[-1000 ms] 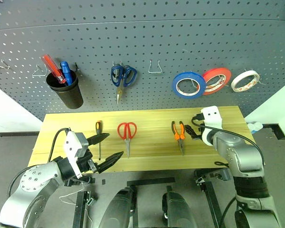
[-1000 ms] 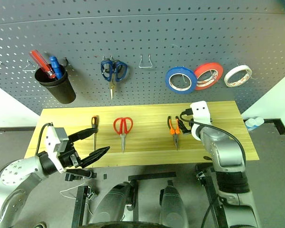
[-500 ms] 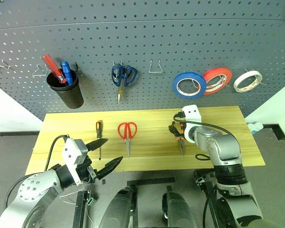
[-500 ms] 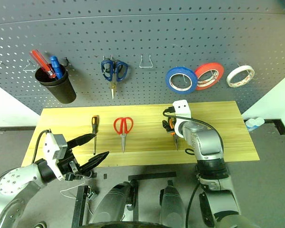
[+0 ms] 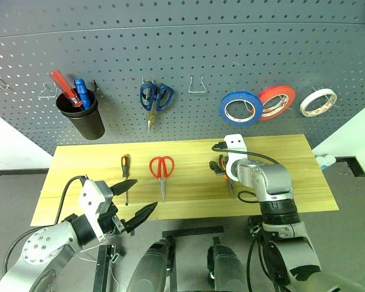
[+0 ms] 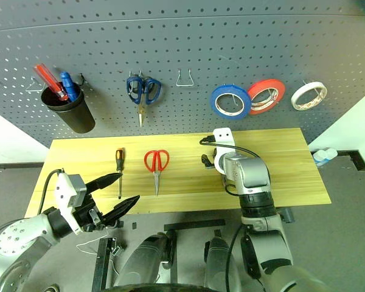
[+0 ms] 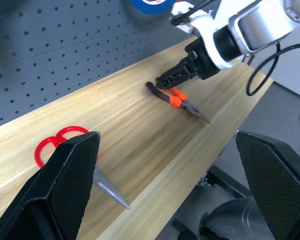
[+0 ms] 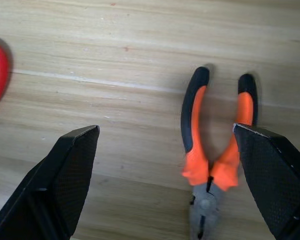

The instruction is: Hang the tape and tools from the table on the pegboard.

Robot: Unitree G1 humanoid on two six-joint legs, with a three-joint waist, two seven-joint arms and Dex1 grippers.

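Observation:
On the light wooden table (image 5: 85, 165) lie a black-and-orange screwdriver (image 5: 126, 168), red-handled scissors (image 5: 162, 170) and orange-and-black pliers (image 8: 194, 155). My right gripper (image 8: 165, 129) is open and hovers just above the pliers' handles (image 7: 176, 97), pointing down at them without touching. Well above the table's near left part, my left gripper (image 5: 145, 194) is open and holds nothing. The whitish tape (image 5: 317, 101) hangs on a hook at the far right of the dark grey pegboard (image 5: 231, 48).
On the pegboard hang a black cup (image 5: 80, 115) with pens, blue-handled scissors (image 5: 156, 97), a blue tape roll (image 5: 240, 108) and a red tape roll (image 5: 275, 102). A bare wire hook (image 5: 198, 85) sits between the scissors and the blue roll.
My right arm has swung left across the table, from its right end to above the pliers, tilting further down. The left gripper has stayed put.

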